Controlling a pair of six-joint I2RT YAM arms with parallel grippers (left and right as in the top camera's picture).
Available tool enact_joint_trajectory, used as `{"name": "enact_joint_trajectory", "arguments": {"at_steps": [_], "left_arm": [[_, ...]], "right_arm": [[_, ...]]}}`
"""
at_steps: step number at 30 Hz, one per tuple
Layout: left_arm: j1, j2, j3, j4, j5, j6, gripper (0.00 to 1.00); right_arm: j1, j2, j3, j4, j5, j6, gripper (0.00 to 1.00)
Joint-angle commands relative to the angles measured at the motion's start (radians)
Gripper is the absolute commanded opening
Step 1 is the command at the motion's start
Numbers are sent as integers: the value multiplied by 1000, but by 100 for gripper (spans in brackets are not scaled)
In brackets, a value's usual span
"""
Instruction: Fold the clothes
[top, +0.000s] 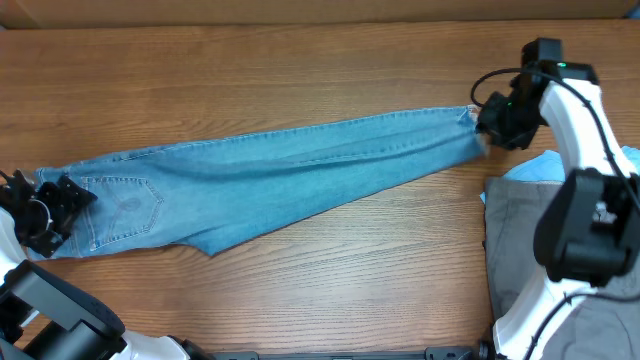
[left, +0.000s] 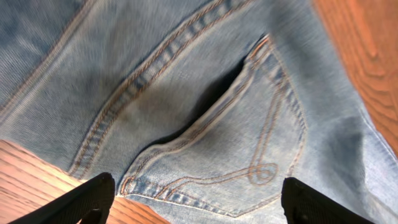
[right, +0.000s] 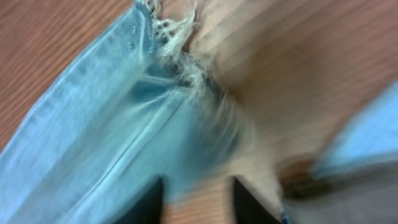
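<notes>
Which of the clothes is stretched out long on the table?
The light-blue jeans, spread flat from one side to the other. The grey garment and the pale blue cloth lie heaped at the right edge.

White arm links (top: 572, 125), black joints (top: 590, 228), black cables (top: 497, 78).

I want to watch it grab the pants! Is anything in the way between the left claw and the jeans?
Nothing visible is in the way. The left gripper hangs open right above the jeans, over a stitched back pocket, with only bare denim below its fingers.
</notes>
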Motion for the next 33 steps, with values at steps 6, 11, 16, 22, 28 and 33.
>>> {"name": "enact_joint_trajectory", "arguments": {"at_steps": [6,11,16,22,28,33], "left_arm": [[0,4,95,-49,41,61,88],[-1,4,95,-49,72,61,70],[-1,4,95,-59,72,61,54],[-2,4,95,-66,83,62,54],[-7,4,95,-68,92,63,55],[-7,4,95,-86,92,81,60]], "right_arm": [[14,-67,-13,-51,45,-6,52],[42,-17,-89,26,-48,-6,18],[63,38,-155,136,-114,61,6],[72,64,-242,346,-139,248,4],[64,64,-274,822,-379,275,4],[43,54,-234,798,-531,269,5]]}}
